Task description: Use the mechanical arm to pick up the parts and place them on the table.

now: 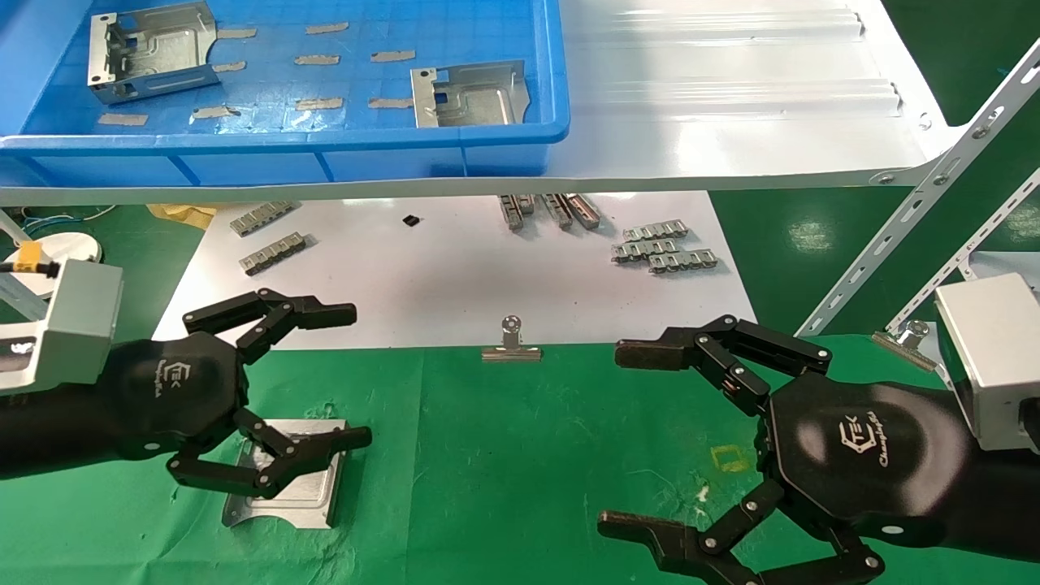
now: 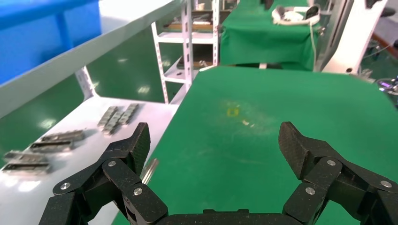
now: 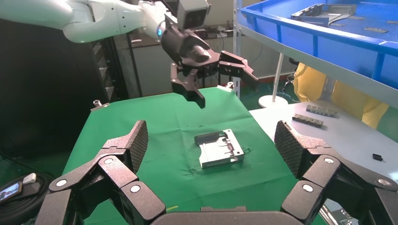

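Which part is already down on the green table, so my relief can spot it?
On the green table, look under the left gripper, open and raised above it. The silver bracket lies flat on the cloth; the other two brackets sit in the blue bin.

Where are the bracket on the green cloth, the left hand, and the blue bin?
bracket (image 3: pixel 219 149), right wrist view, middle of its top face
left hand (image 1: pixel 305 378), head view, gap between its fingertips, above the bracket
blue bin (image 1: pixel 284 140), head view, front rim
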`<action>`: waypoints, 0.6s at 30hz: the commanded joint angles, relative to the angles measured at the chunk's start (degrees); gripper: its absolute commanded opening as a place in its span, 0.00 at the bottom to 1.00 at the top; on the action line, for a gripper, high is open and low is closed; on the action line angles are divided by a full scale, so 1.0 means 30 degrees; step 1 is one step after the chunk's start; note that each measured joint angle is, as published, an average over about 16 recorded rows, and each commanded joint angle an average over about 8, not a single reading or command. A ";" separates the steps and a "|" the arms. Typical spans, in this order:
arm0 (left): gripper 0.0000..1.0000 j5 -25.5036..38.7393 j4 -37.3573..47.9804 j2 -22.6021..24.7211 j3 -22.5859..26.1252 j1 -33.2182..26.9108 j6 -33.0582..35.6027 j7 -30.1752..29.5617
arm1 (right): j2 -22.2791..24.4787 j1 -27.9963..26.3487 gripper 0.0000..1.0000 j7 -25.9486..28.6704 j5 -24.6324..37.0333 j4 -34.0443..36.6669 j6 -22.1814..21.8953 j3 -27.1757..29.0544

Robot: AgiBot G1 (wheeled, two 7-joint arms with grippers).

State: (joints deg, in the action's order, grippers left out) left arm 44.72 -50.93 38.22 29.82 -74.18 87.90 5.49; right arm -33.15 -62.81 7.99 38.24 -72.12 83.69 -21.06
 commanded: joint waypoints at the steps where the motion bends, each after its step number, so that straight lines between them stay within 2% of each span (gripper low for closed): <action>1: 1.00 -0.0087 -0.0692 -0.0098 -0.0421 0.0385 -0.0067 -0.0496 | 0.0000 0.0000 1.00 0.0000 0.0000 0.0000 0.0000 0.0000; 18: 1.00 -0.0823 -0.6521 -0.0923 -0.3973 0.3632 -0.0634 -0.4677 | 0.0001 -0.0001 1.00 -0.0001 -0.0002 0.0000 -0.0001 -0.0003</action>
State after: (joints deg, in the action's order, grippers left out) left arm 42.29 -70.05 35.53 18.17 -63.54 86.06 -8.16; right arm -33.14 -62.81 7.99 38.24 -72.12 83.69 -21.06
